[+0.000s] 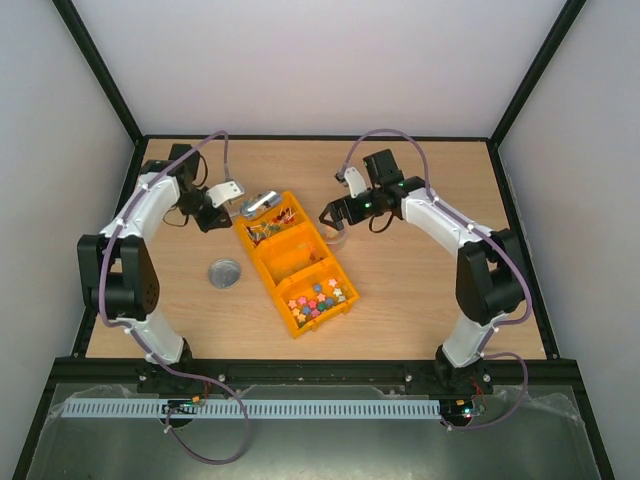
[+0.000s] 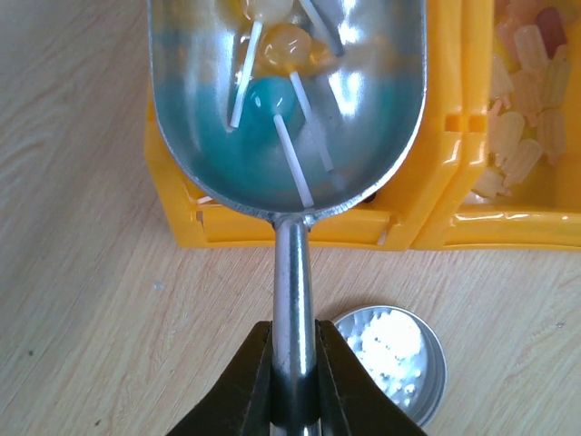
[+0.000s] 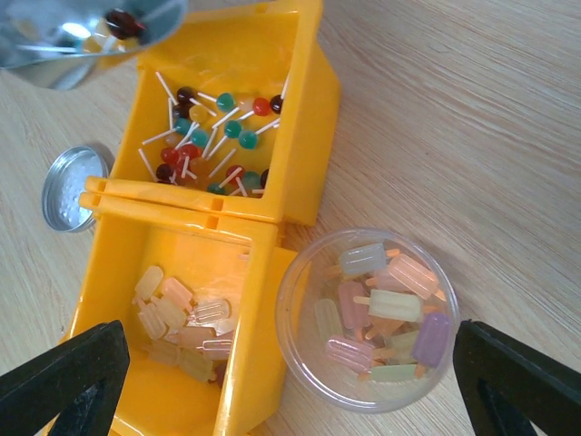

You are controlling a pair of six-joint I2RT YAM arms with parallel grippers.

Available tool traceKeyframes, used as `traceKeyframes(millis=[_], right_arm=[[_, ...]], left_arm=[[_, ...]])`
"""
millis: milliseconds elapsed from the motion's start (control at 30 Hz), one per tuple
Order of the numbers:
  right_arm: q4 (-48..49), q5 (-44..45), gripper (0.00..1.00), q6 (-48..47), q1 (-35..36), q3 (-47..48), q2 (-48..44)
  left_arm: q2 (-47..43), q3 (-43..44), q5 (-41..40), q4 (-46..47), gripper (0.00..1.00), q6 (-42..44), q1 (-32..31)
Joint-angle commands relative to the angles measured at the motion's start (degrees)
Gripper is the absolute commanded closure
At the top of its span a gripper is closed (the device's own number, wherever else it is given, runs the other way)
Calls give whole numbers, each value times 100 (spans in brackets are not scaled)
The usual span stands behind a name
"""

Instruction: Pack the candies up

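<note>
The candies I see are stick lollipops (image 3: pixel 213 136) and ice-pop-shaped sweets (image 3: pixel 182 327), not wrapped ones. They lie in a yellow three-compartment tray (image 1: pixel 300 262). My left gripper (image 2: pixel 293 363) is shut on the handle of a metal scoop (image 2: pixel 287 100). The scoop holds a few lollipops (image 2: pixel 272 95) over the tray's far compartment. My right gripper (image 3: pixel 290 377) is open wide above a clear plastic cup (image 3: pixel 368 318). The cup holds several ice-pop sweets and stands on the table against the tray's right side.
A round metal lid (image 1: pixel 225 273) lies on the table left of the tray; it also shows in the left wrist view (image 2: pixel 392 359). The tray's near compartment holds small coloured sweets (image 1: pixel 320 297). Black frame posts edge the wooden table.
</note>
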Motion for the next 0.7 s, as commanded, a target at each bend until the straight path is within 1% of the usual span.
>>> traceKeyframes(millis=[0,167,300,500,667], right_arm=[[-205,-21,1,155,-142,-35,-141],[-147,-37,1,274,-271,-66,-117],[-110,-107,1,436,-443,-116,-93],[-13,-235,1,610,-743,-277,-89],[13,-244,1,628,-859,-401,-116]], left_arm=[[-364,357,15,-703,98,158,-222],[-415,724,-309,-1165,98,20,-813],[-411,992,-647,-1294,98,-186,-1252],[-152,1460,-1028,-1475,98,-442,-1723],[111,1756,-1364,-1612,98,-589,-2050]])
